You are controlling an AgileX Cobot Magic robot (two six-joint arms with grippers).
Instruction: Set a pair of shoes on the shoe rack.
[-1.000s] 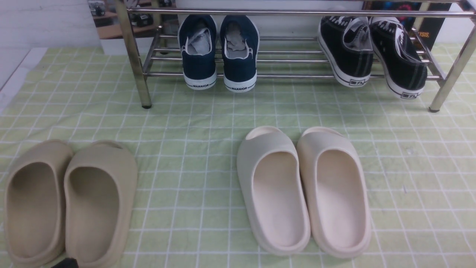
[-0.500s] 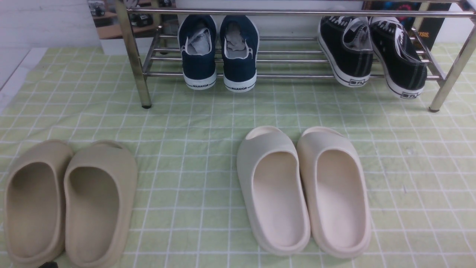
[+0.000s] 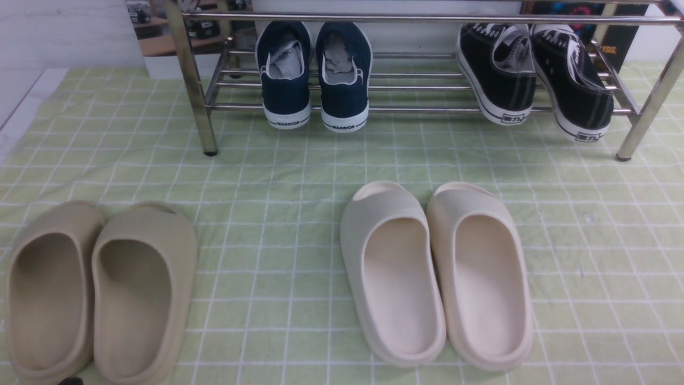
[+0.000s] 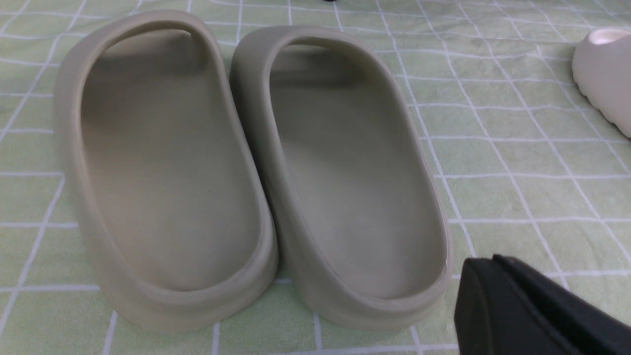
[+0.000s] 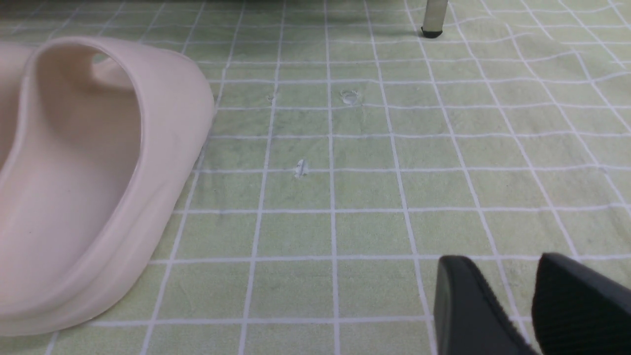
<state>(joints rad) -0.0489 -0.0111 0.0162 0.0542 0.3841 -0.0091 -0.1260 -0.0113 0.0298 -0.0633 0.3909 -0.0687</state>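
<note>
The two navy slip-on shoes [image 3: 284,80] [image 3: 344,80] stand side by side, heels toward me, on the lower shelf of the chrome shoe rack [image 3: 427,109], toward its left end. My left gripper [image 4: 493,264] hangs just above the cloth by the heel of a beige slide; its fingers are pressed together and hold nothing. Only a black tip of it shows in the front view [image 3: 69,380]. My right gripper [image 5: 499,264] is open and empty, low over the bare cloth, and does not show in the front view.
Black lace-up sneakers [image 3: 534,75] sit on the rack's right end. A beige pair of slides [image 3: 101,289] lies front left, also in the left wrist view [image 4: 246,162]. A cream pair [image 3: 435,272] lies front centre. A rack leg [image 5: 434,19] stands beyond the right gripper. A green checked cloth [image 3: 288,171] covers the table.
The black tip of my left gripper has sunk lower and moved left at the bottom edge of the front view. The shoes have not moved.
</note>
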